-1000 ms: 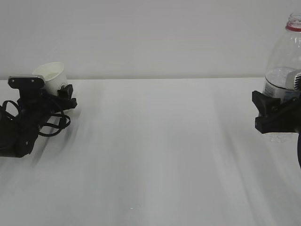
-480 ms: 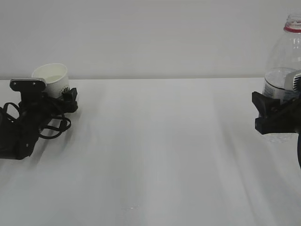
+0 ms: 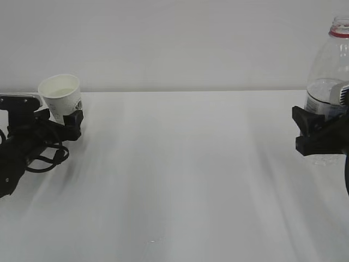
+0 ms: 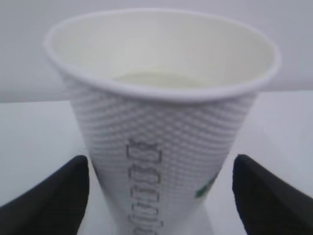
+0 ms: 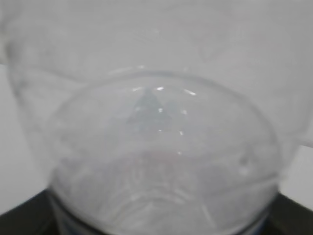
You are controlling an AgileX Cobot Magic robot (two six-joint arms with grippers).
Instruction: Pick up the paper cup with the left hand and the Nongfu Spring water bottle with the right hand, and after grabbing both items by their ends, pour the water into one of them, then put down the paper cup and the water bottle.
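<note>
Since earlier, the paper cup (image 3: pixel 61 96) stands upright, the left hand (image 3: pixel 68 117) withdrawn, fingers (image 4: pixel 46 196) apart. The right hand (image 3: pixel 319 134) clamps the Nongfu Spring water bottle (image 3: pixel 332 71).

Paper cup (image 3: pixel 60 96) left, water bottle (image 3: pixel 330 82) right

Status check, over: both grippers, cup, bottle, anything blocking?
Left hand open, fingers either side of the upright paper cup, gaps visible. Right hand closed on the upright water bottle. Nothing seen between them.
</note>
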